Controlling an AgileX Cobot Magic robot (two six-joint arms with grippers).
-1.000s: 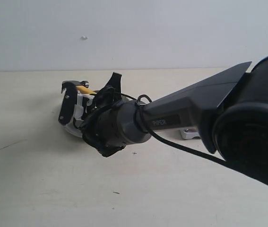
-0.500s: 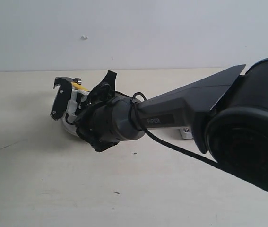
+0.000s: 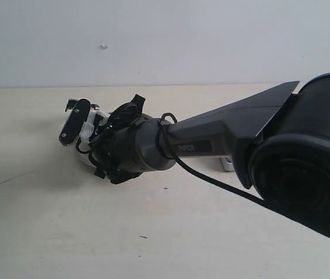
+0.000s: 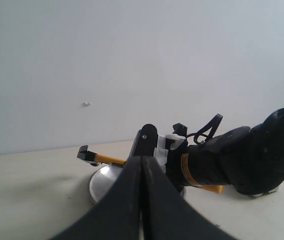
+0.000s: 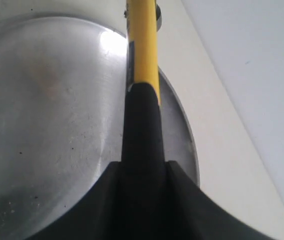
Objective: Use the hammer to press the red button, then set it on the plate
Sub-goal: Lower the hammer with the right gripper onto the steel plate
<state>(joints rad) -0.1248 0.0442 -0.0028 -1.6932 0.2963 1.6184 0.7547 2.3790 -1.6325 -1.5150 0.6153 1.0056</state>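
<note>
My right gripper (image 5: pixel 143 167) is shut on the black handle of the hammer (image 5: pixel 143 55), whose yellow neck stretches over the silver plate (image 5: pixel 46 110). In the exterior view, that gripper (image 3: pixel 80 125) reaches far left and covers most of the plate (image 3: pixel 86 161). Seen from the left wrist, the hammer (image 4: pixel 94 157) has its dark head past the rim of the plate (image 4: pixel 104 181). I cannot tell whether the hammer touches the plate. My left gripper (image 4: pixel 142 162) is shut and empty. The red button's dome is hidden; only a corner of its light base (image 3: pixel 227 164) peeks out under the right arm.
The right arm (image 3: pixel 229 139) spans the table from the right foreground to the plate. The pale tabletop (image 3: pixel 66 232) runs back to a white wall (image 3: pixel 165 40).
My right gripper has carried the hammer further left and turned over the plate. The hammer's yellow neck no longer shows in the exterior view.
</note>
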